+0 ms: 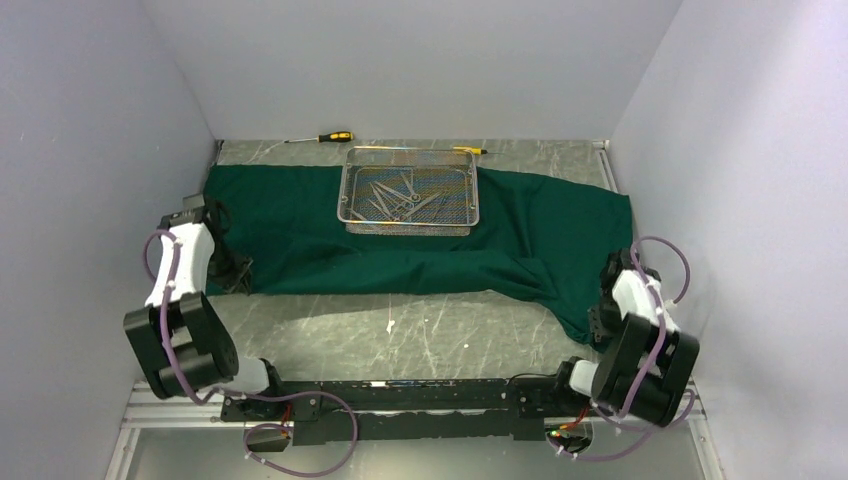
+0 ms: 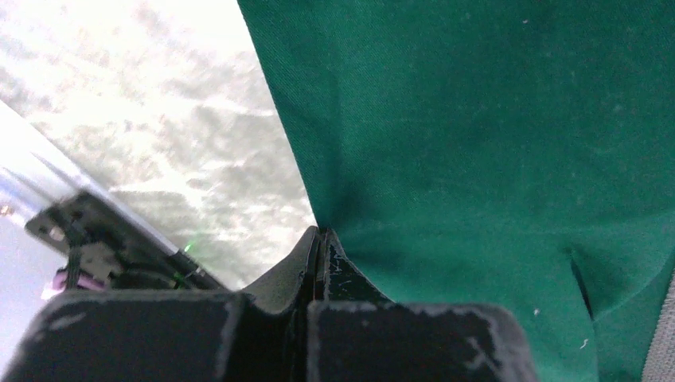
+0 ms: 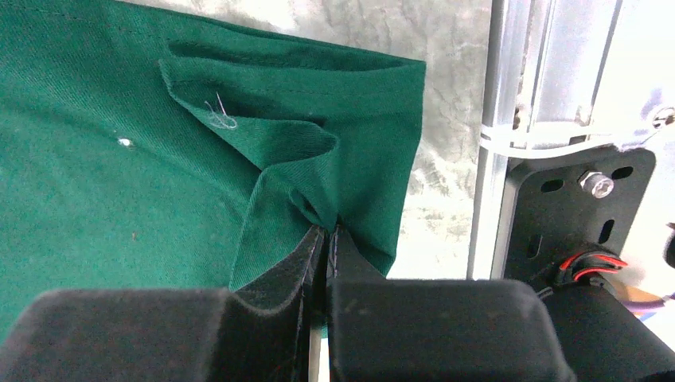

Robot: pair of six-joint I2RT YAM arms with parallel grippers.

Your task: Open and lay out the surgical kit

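Observation:
The dark green cloth [image 1: 300,230] lies spread across the table. On its far middle stands the silver wire-mesh tray [image 1: 344,200], with several slim steel instruments [image 1: 405,198] lying crossed inside. My left gripper [image 1: 238,272] sits at the cloth's near-left corner. In the left wrist view it [image 2: 321,232] is shut, pinching the edge of the cloth [image 2: 477,119]. My right gripper [image 1: 600,318] is at the near-right corner, where the cloth hangs in folds. The right wrist view shows it [image 3: 328,229] shut on a bunched fold of cloth [image 3: 119,159].
A yellow-and-black screwdriver [image 1: 325,137] lies on the table behind the cloth, and another [image 1: 470,150] lies just behind the tray. Grey walls close in both sides and the back. A metal rail [image 3: 501,119] and a black bracket [image 3: 581,199] are close beside the right gripper.

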